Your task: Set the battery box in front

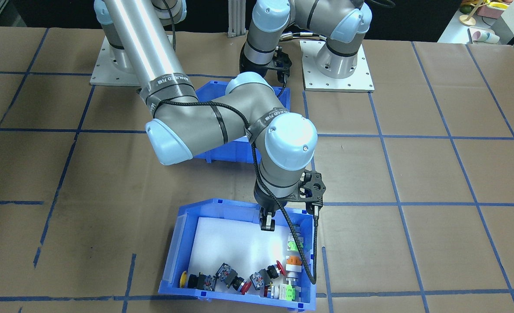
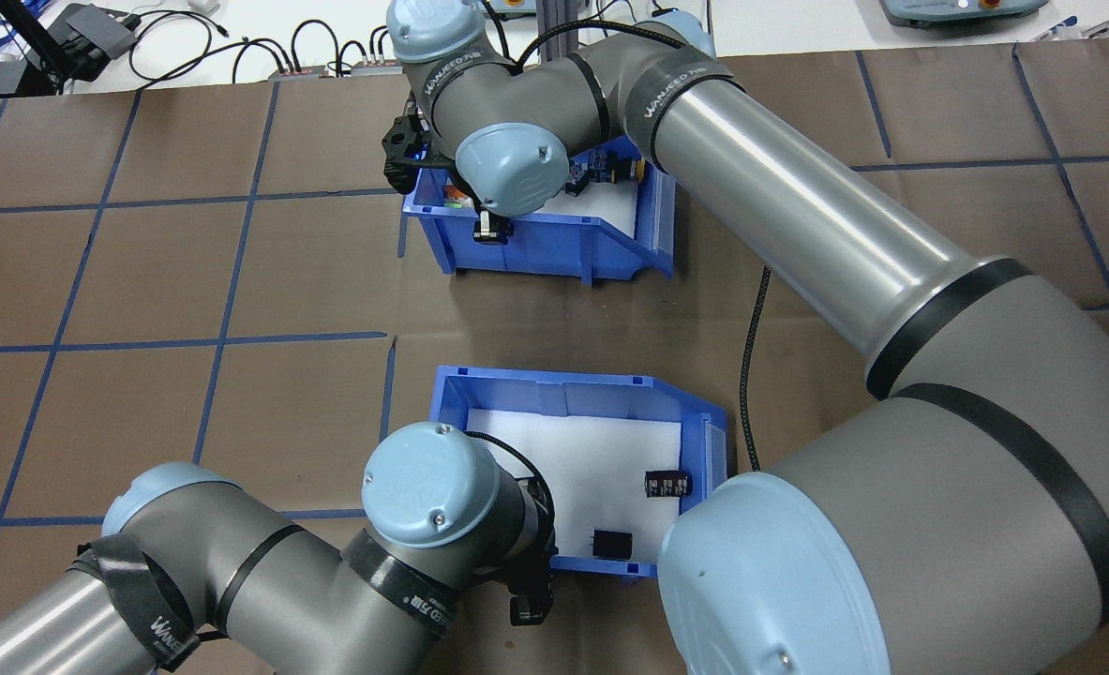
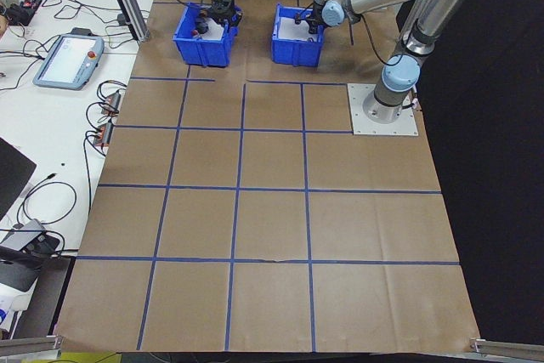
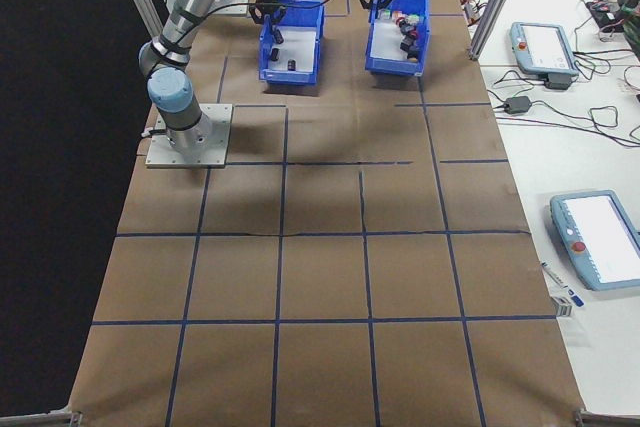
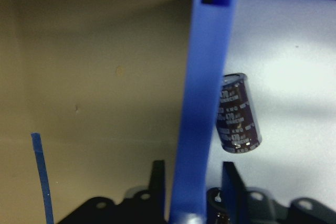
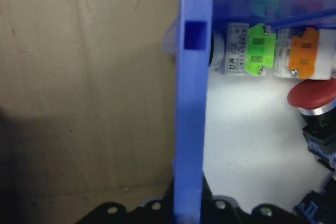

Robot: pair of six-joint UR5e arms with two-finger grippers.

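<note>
Overhead view, left to right: left end effector [image 2: 528, 607] sits at the near wall of the battery box [image 2: 479, 394], fingers [image 5: 229, 184] straddling that blue wall in the left wrist view, one outside and one inside, closing in on the wall but not yet gripping it. Battery box is at the tabletop [image 2: 142, 281] middle, on the robot's side, just ahead of the left arm's wrist; white liner inside, dark cylinders [image 2: 668, 485] lying toward its right wall and one [image 5: 237, 115] just beside the near wall. Beyond it, toward the far edge of the tabletop, the switch bin [image 2: 554, 246] holds red, green and orange button switches [image 1: 292, 263] bunched along one side. Right end effector [image 1: 266, 223] is down at the switch bin's rim nearest the robot; right wrist view shows the blue wall running up between its jaws, clamped on it. Bins are apart, bare brown paper with blue tape grid between them. Right arm reaches across from the right over the battery box's right corner.
</note>
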